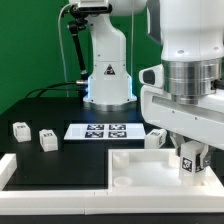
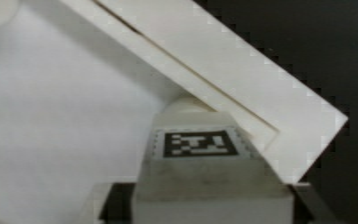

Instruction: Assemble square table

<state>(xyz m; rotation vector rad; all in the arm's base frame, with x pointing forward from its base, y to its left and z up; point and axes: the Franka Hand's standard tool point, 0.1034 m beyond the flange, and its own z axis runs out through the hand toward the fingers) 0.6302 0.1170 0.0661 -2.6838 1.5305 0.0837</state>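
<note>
On the bench (image 1: 60, 112), locate one leg (image 1: 20, 130) and a second leg (image 1: 47, 138) at the exterior view's left. The marker board (image 1: 100, 130) lies right of them, with a third leg (image 1: 157, 137) beyond it. The square top (image 1: 135, 166) lies before the board. At its right end, the hand (image 1: 188, 160) grips a fourth leg (image 1: 187, 168).

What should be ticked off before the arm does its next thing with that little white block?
1. Leg sits between the fingers: ok.
2. Fingers pressed on the leg: ok.
3. Leg's tag readable in the wrist view: ok.
4. Leg clear of the top: cannot tell; the wrist view shows it right by the top's edge.
5. Top lying flat on the table: ok.
6. Two spare legs out of the arm's way, at the exterior view's left: ok.
</note>
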